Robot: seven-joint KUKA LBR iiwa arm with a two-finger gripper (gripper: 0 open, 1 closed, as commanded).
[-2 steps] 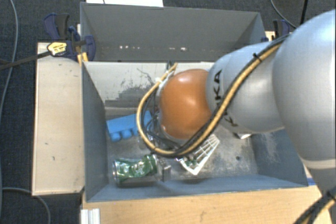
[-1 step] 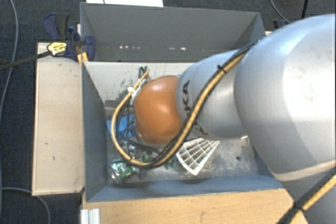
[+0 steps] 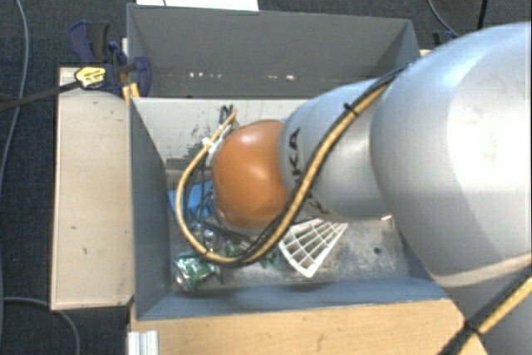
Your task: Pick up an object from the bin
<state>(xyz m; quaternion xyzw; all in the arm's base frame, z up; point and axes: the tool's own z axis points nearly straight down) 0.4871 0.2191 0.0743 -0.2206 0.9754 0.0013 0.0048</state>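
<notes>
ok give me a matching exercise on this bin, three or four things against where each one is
1 white grid piece
2 crumpled green thing
3 blue thing
4 orange cover

a on the arm's wrist
b the bin's lower left corner
c near the left wall, behind the cable loop
d near the lower wall, right of the cable loop

Pairs: 1-d, 2-b, 3-c, 4-a

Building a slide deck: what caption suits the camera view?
Orange wrist cover low in the grey bin, near a white lattice piece and crumpled green item.
</notes>
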